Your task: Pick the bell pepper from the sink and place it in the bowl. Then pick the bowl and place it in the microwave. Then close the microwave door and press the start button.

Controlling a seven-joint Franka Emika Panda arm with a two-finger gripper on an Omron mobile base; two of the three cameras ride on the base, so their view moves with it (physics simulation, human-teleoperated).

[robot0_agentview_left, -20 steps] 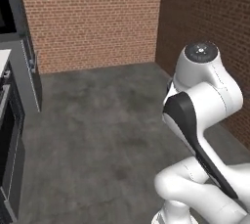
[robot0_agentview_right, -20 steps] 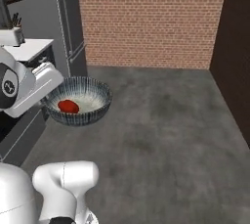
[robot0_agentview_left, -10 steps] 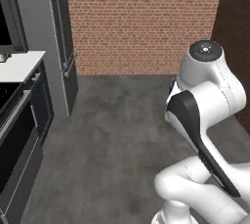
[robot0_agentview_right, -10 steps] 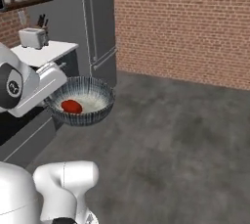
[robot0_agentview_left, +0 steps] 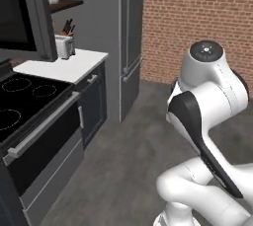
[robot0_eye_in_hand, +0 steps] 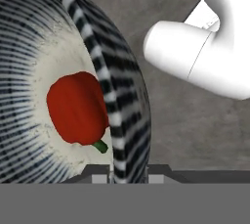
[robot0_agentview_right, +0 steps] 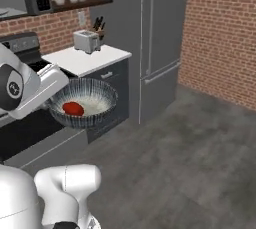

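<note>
Gripper (robot0_eye_in_hand: 128, 171): closed on the rim of the bowl, one dark finger tip to each side of the wall, seen from the hand camera; in the right base view the white hand meets the bowl's left edge.
Bowl (robot0_agentview_right: 95, 93): wide and shallow, dark-and-white striped outside, pale inside — held level in the air, in front of the stove and above the dark floor.
Bell pepper (robot0_agentview_right: 73, 108): glossy red, lying on the pale bottom of the bowl, toward the side nearest the hand; its short green stem (robot0_eye_in_hand: 100, 145) points toward the finger tips.
Stove (robot0_agentview_left: 29, 101): black cooktop with ring burners, oven door with a grey bar handle below it, at the left.
Counter (robot0_agentview_left: 64, 66): white top over dark cabinets, between the stove and the fridge.
Toaster (robot0_agentview_right: 86, 40): silver, standing at the back of the counter, a knife block (robot0_agentview_right: 99, 24) just behind it.
Fridge (robot0_agentview_right: 160, 38): tall, grey, against the brick wall (robot0_agentview_right: 220, 33).
Shelf (robot0_agentview_right: 75, 4): dark, above the counter — pale stacked cups on it.
</note>
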